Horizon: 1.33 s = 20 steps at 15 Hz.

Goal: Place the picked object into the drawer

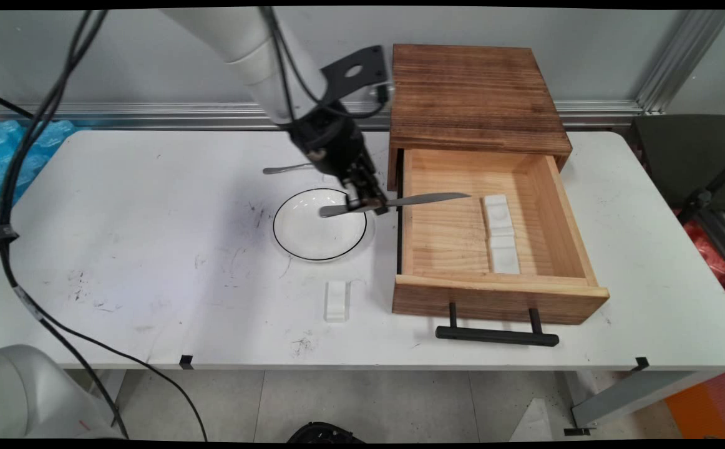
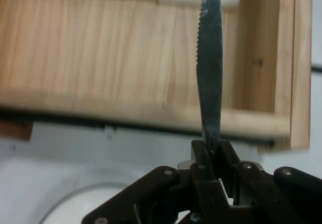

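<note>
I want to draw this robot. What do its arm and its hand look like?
The arm is a smooth, round white tube. Black cables hang from it in long loops. At its end sits the gripper, all black, with a flat black plate beside it that has a hole in it. In the hand view its jaws are jointed black bars with small round bolts.

The white table (image 1: 150, 249) carries a wooden box (image 1: 475, 93) with its drawer (image 1: 500, 299) pulled open, a round plate (image 1: 312, 240) left of it, a spoon (image 1: 284, 168) behind the plate — and a small white holder (image 1: 337, 300) in front.
</note>
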Available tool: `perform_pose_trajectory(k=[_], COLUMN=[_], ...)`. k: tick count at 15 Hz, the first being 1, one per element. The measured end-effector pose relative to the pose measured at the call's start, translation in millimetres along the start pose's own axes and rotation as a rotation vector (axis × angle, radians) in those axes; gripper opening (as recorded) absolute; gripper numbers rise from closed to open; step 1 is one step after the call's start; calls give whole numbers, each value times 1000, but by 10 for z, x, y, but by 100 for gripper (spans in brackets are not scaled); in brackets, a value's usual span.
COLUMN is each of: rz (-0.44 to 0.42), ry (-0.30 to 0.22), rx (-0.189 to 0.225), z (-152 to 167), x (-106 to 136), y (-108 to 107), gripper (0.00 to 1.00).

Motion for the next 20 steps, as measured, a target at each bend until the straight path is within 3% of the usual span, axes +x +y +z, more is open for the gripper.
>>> perform_pose_trajectory(k=[10,20], rz=[50,133], ry=[66,56], rx=[21,3], z=[534,1004], x=[772,1117], y=[55,76], gripper=[0,0])
